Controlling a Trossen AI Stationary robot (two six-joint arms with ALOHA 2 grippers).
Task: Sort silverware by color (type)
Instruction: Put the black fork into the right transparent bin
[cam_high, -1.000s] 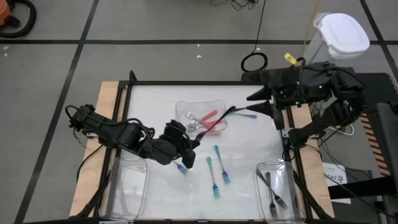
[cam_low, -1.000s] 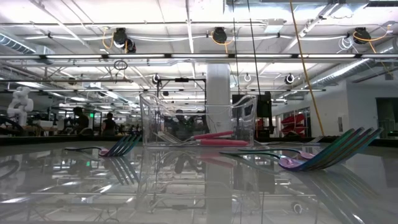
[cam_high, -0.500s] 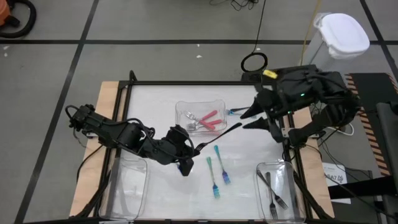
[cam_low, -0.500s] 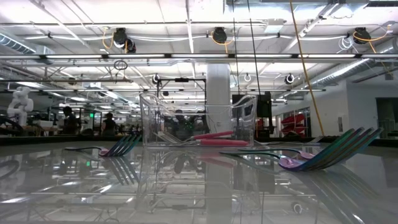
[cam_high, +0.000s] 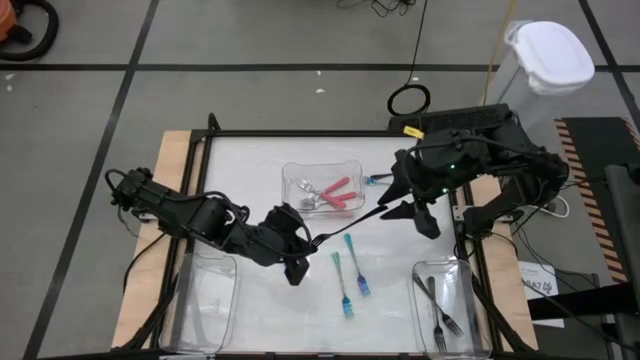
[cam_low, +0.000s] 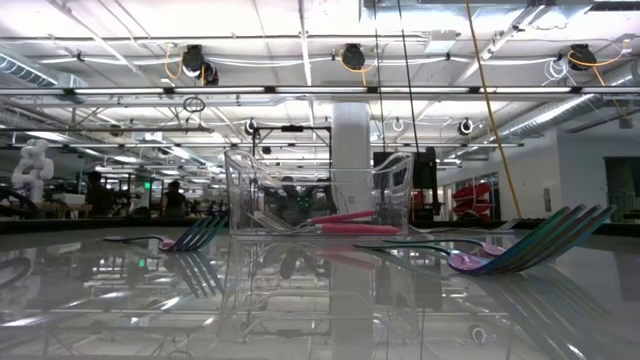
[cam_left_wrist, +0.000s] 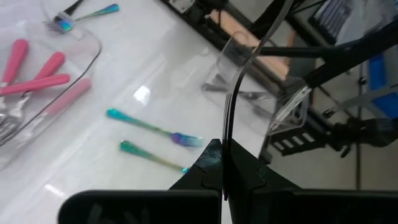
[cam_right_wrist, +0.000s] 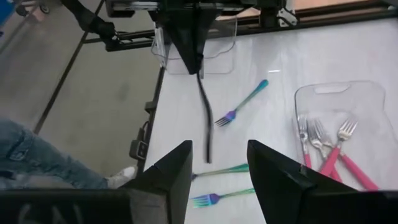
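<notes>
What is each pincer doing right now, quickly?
Left pincer: shut on the slim dark grey metal fork, above the table's middle.
Right pincer: open, holding nothing, facing that fork.

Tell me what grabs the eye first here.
Mid-table, the left hand is shut on a dark fork and holds it out toward the open right hand, like a handoff. Behind them, a clear tray holds pink forks; teal forks lie loose in front, and a tray at the right front corner holds dark forks.
</notes>
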